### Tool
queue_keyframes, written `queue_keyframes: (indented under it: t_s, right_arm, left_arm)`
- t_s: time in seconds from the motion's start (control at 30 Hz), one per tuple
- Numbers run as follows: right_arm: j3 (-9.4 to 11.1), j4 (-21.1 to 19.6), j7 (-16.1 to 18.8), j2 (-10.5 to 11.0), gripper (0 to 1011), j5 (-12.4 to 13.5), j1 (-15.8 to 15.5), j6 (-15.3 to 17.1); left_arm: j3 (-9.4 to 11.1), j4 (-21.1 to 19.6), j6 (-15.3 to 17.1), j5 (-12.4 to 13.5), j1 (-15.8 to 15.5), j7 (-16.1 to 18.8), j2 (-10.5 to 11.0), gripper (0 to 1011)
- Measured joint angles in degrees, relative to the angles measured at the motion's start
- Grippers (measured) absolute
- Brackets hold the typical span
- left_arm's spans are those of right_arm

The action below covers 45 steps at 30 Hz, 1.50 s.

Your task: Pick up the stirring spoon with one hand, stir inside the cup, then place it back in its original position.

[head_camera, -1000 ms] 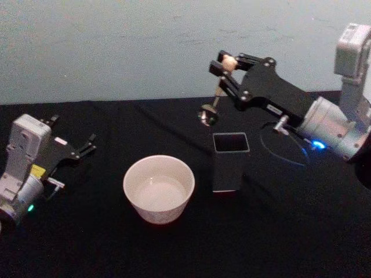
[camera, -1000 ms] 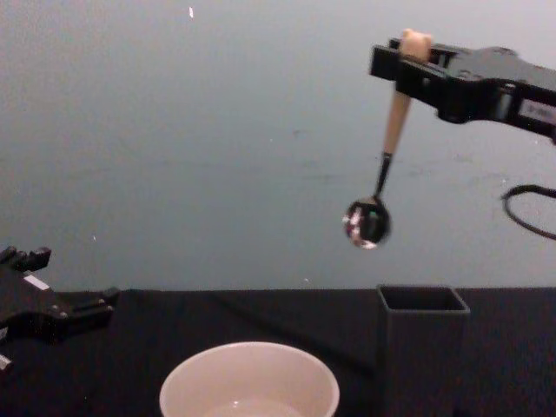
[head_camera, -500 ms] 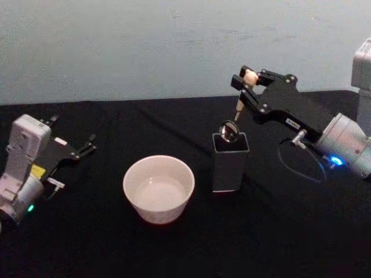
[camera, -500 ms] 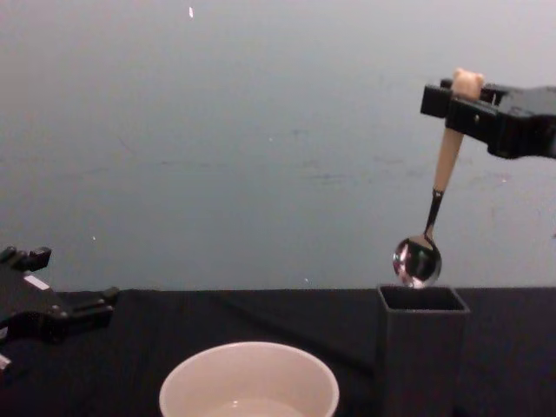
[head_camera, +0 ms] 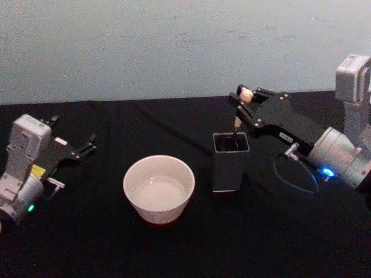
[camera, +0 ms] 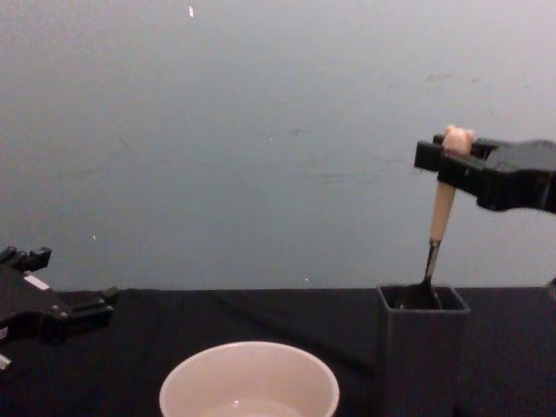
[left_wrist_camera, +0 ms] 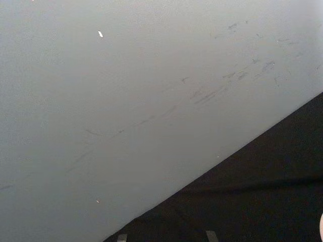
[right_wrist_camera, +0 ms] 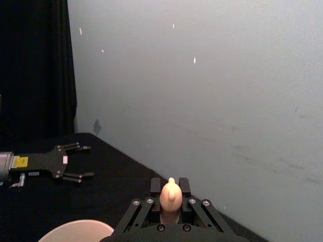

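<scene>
My right gripper (head_camera: 244, 98) is shut on the cream handle of the stirring spoon (head_camera: 236, 120), just under its tiny bear head. The stirring spoon (camera: 441, 213) hangs nearly upright, and its steel bowl is down inside the tall dark grey holder (camera: 419, 356), below the rim. In the head view the holder (head_camera: 227, 169) stands just right of the off-white cup (head_camera: 158, 188). In the right wrist view the bear head (right_wrist_camera: 171, 194) sits between the shut fingers. My left gripper (head_camera: 74, 132) rests open at the table's left, far from the cup.
A black cloth (head_camera: 261, 243) covers the table, with a pale wall (head_camera: 145, 46) behind it. A dark cable (head_camera: 290, 174) hangs in a loop from my right wrist. The right wrist view catches the left gripper (right_wrist_camera: 91, 161) and the cup's rim (right_wrist_camera: 75, 231).
My right gripper has moved right from beside the holder to above it and come down, taking the spoon's bowl below the rim. The left arm has not moved.
</scene>
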Motion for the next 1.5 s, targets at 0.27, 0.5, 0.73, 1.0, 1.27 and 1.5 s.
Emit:
queue_keyframes:
  t_s: [0.27,0.5,0.73,1.0,1.27,1.5]
  right_arm:
    - [-1.02,2.57,-0.26,-1.54,211,-0.21,0.04,0.91]
    - [-1.24,4.38,-1.67,-2.99,211,-0.57,-0.67,1.14]
    - [-1.07,6.05,-2.98,-4.36,211,-0.96,-1.32,1.42]
    - [-0.61,7.07,-3.68,-5.27,211,-1.51,-1.86,1.73]
    - [-0.33,7.42,-3.94,-5.73,211,-1.89,-2.13,2.24]
    - [-0.26,7.63,-4.14,-5.96,211,-2.30,-2.35,2.81]
  left_arm:
    - [0.00,0.00,0.00,0.00,0.00,0.00,0.00,1001]
    - [0.00,0.00,0.00,0.00,0.00,0.00,0.00,1001]
    - [0.00,0.00,0.00,0.00,0.00,0.00,0.00,1001]
    - [0.00,0.00,0.00,0.00,0.00,0.00,0.00,1001]
    - [0.00,0.00,0.00,0.00,0.00,0.00,0.00,1001]
    - [0.00,0.00,0.00,0.00,0.00,0.00,0.00,1001]
